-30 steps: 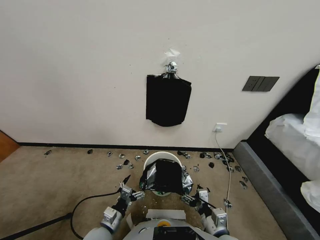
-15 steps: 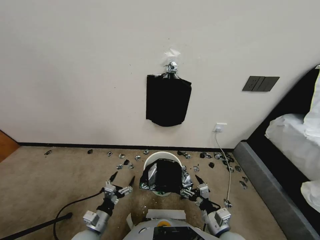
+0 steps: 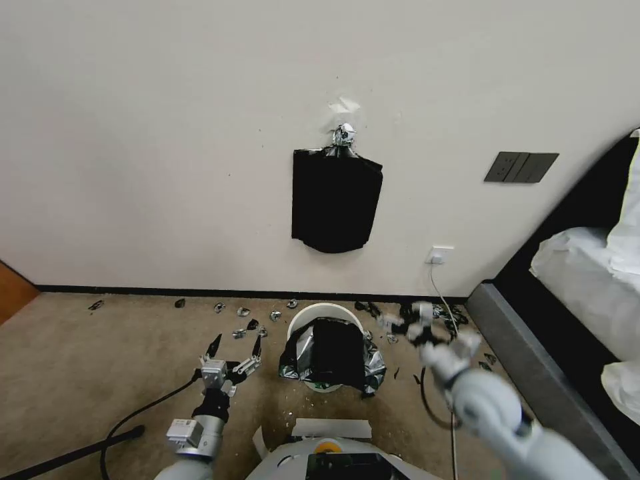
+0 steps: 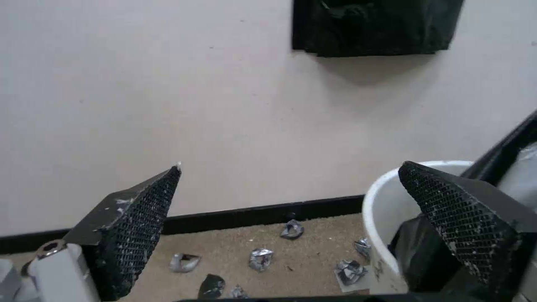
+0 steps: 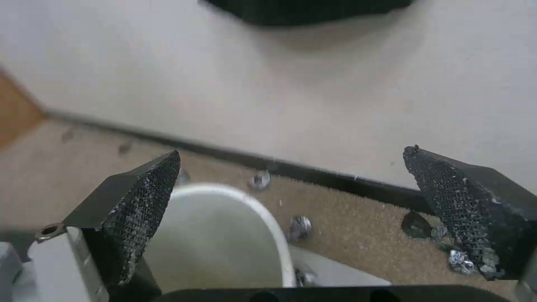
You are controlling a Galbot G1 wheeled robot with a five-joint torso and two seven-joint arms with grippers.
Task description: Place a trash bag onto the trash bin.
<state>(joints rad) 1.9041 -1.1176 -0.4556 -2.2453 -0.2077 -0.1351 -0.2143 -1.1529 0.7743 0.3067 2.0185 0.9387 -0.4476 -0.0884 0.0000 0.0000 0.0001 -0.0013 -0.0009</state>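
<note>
The cream-white trash bin (image 3: 325,312) stands on the carpet by the wall. The glossy black trash bag (image 3: 331,353) is in its mouth and draped over its near rim, with silvery folds hanging down both sides. My left gripper (image 3: 235,347) hovers open to the left of the bin, holding nothing. My right gripper (image 3: 405,317) is raised to the right of the bin, near its far rim, and is blurred. The left wrist view shows the left gripper (image 4: 291,167) open, with the bin (image 4: 380,201) and bag (image 4: 414,260) beside one finger. The right gripper (image 5: 293,152) is open above the bin (image 5: 224,235).
A flat black bag stack (image 3: 337,200) hangs from a clip on the wall above the bin. Small crumpled scraps (image 3: 257,327) litter the carpet along the baseboard. A white cable (image 3: 447,300) drops from a wall socket. A bed (image 3: 573,280) stands at the right, and a black cable (image 3: 140,413) lies on the floor at the left.
Both grippers have left the bag's edges and stand open. The left one moved left, away from the bin. The right arm swung up and forward on the bin's right. The bag stays draped.
</note>
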